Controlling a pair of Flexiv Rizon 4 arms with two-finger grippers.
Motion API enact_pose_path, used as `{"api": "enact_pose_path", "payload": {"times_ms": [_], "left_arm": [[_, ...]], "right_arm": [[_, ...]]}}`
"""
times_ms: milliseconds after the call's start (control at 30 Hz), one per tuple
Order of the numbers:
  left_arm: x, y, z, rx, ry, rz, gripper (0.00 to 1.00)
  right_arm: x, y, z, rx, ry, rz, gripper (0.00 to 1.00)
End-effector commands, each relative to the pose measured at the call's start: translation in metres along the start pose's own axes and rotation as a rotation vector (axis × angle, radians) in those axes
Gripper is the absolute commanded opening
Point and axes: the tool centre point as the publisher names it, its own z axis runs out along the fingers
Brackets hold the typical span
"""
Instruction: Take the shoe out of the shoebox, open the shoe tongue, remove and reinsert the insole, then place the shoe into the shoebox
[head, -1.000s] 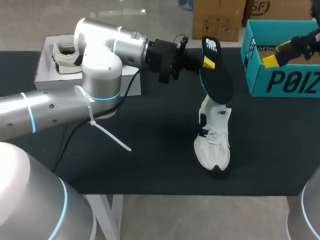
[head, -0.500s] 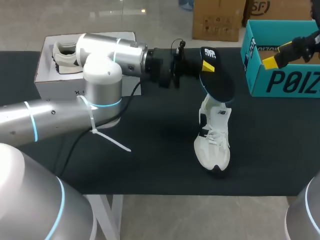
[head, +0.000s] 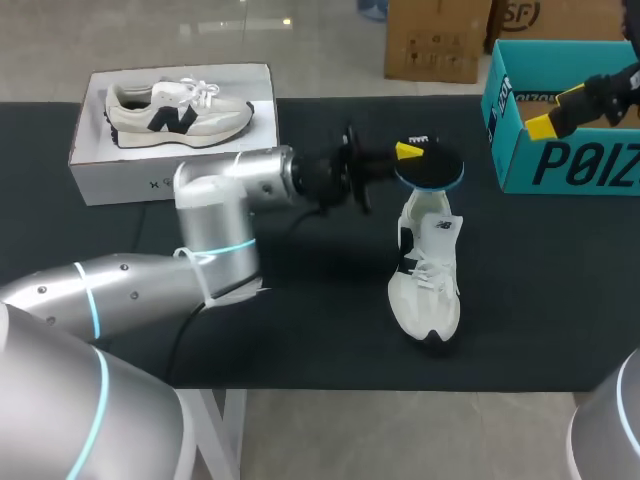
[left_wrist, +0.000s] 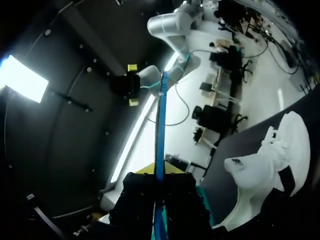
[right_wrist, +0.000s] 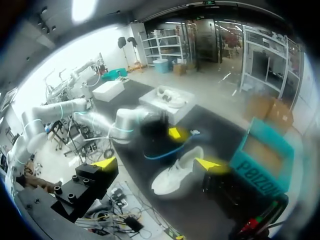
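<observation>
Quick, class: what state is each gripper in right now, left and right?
Left gripper: shut on the black insole, above the white shoe.
Right gripper: open, holding nothing.

Even overhead light; soft shadow beside shoe (head: 425, 285); glare in wrist views.

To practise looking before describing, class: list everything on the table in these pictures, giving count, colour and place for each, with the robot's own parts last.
white shoe: one, white with black accents, standing on the table right of middle.
insole: one, black with a blue edge, held over the white shoe's heel end.
teal shoebox: one, teal, open, far right.
white box: one, white, closed, far left.
cream shoe: one, cream with a dark mark, lying on the white box.
table: one, black top.
left gripper: one, shut on the insole.
right gripper: one, open, at the teal shoebox.
</observation>
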Motion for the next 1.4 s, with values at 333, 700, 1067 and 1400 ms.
{"api": "enact_pose_path", "payload": {"times_ms": [333, 700, 1067, 1400], "left_arm": [[-0.003, 0.001, 0.006, 0.012, -0.099, -0.003, 0.00], [-0.027, -0.003, 0.010, -0.100, -0.314, -0.294, 0.00], [-0.054, -0.008, 0.019, -0.226, -0.181, -0.360, 0.00], [-0.055, -0.003, 0.013, -0.220, -0.135, -0.348, 0.00]], "right_arm": [[-0.001, 0.001, 0.002, 0.004, 0.000, 0.001, 1.00], [-0.001, 0.001, 0.002, 0.004, 0.000, 0.001, 1.00], [-0.001, 0.001, 0.002, 0.004, 0.000, 0.001, 1.00], [-0.001, 0.001, 0.002, 0.004, 0.000, 0.001, 1.00]]}}
